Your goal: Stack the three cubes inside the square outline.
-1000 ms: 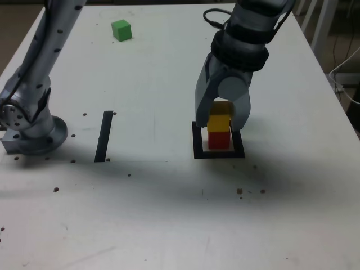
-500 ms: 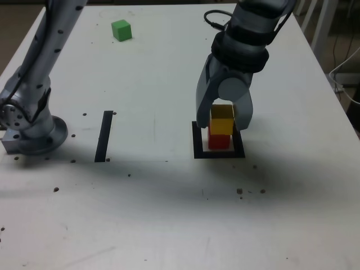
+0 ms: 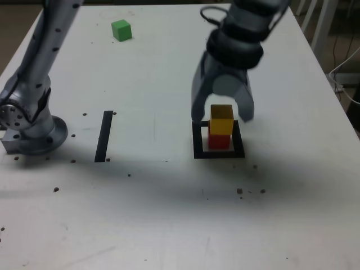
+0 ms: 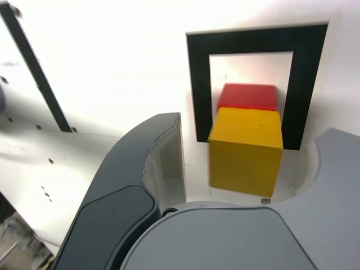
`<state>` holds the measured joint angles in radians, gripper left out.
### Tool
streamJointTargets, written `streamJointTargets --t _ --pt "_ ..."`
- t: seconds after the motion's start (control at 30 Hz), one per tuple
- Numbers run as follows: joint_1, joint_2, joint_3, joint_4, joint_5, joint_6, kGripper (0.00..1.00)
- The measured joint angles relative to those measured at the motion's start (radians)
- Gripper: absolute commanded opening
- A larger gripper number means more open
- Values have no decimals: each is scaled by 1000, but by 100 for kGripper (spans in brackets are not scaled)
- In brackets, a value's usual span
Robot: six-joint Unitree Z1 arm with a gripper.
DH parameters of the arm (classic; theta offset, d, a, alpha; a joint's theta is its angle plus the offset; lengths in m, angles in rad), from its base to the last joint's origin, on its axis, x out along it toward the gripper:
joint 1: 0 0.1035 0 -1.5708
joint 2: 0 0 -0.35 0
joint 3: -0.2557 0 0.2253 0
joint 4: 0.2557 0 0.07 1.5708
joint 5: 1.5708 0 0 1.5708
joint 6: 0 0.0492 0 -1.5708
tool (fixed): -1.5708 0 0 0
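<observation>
Two blocks stand stacked inside the square outline (image 3: 219, 140), the yellow block (image 3: 221, 120) on the red block (image 3: 219, 139). Just above and behind them hangs the gripper (image 3: 221, 115), jaws apart, touching neither. Far back lies the green block (image 3: 121, 30).

a white bench (image 3: 169, 225) fills nearly the whole exterior view, its top speckled with small dark specks and crossed by soft shadows. a straight black strip (image 3: 104, 135) lies left of centre. at the upper right edge stand white furniture legs (image 3: 320, 22) and a pale cable (image 3: 344, 67).
</observation>
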<state>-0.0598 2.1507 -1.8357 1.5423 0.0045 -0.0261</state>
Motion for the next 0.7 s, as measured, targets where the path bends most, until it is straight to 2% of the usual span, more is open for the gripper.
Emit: streamJointTargets --t 0.13,0.3,0.53,0.7 --pt "25 -85 32 8 47 -6 99" --pt "95 -150 82 15 84 -7 99" --pt "283 -184 168 15 126 54 99" --pt "442 -187 186 8 134 130 99"
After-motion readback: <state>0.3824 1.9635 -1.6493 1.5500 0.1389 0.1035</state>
